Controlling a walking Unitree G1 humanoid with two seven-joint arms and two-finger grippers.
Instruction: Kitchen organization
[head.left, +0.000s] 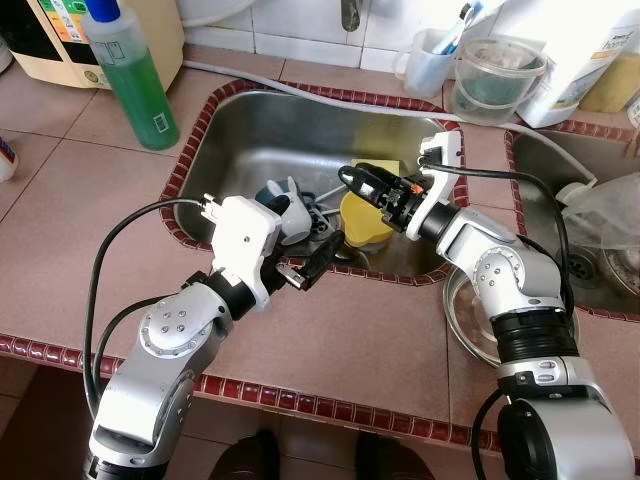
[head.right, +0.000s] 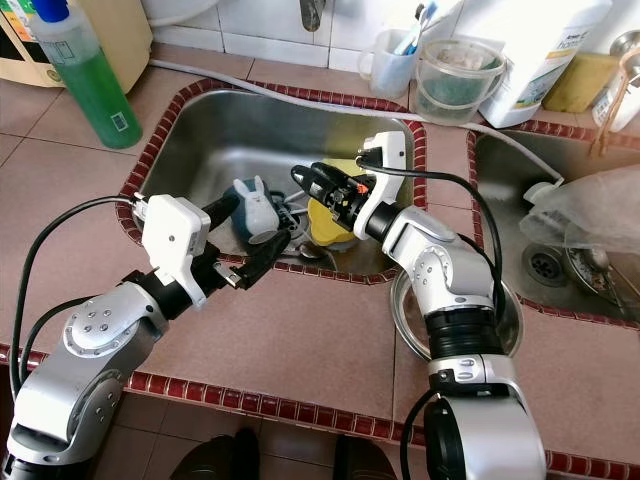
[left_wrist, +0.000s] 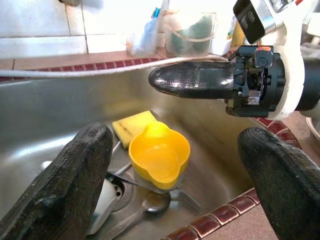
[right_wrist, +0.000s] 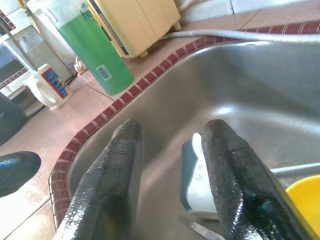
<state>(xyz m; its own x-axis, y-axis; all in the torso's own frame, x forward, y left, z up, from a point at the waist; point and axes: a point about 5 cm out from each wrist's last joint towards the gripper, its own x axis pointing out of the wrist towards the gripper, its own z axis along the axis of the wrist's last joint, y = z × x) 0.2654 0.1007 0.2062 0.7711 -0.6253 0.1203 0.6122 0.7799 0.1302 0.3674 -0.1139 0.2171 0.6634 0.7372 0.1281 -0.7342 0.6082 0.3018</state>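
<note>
A steel sink (head.left: 250, 120) holds a yellow cup (head.left: 365, 222), a yellow sponge (left_wrist: 134, 126), a blue-grey and white rabbit-shaped mug (head.right: 255, 205) and a spoon (left_wrist: 155, 202). My left gripper (head.right: 248, 235) hovers at the sink's front rim, open wide, facing the yellow cup (left_wrist: 159, 157) with nothing between its fingers. My right gripper (head.left: 350, 178) reaches in from the right, just above the cup and pointing toward the mug (right_wrist: 197, 180). It is open and holds nothing. Its black finger (left_wrist: 192, 80) crosses the left wrist view above the cup.
A green soap bottle (head.left: 135, 75) stands on the tiled counter back left. Plastic tubs (head.left: 495, 75), a toothbrush cup (head.left: 430, 60) and a white bottle (head.left: 575, 50) line the back. A metal bowl (head.left: 465, 320) sits under my right arm. A second sink (head.left: 585, 270) holds a plastic bag.
</note>
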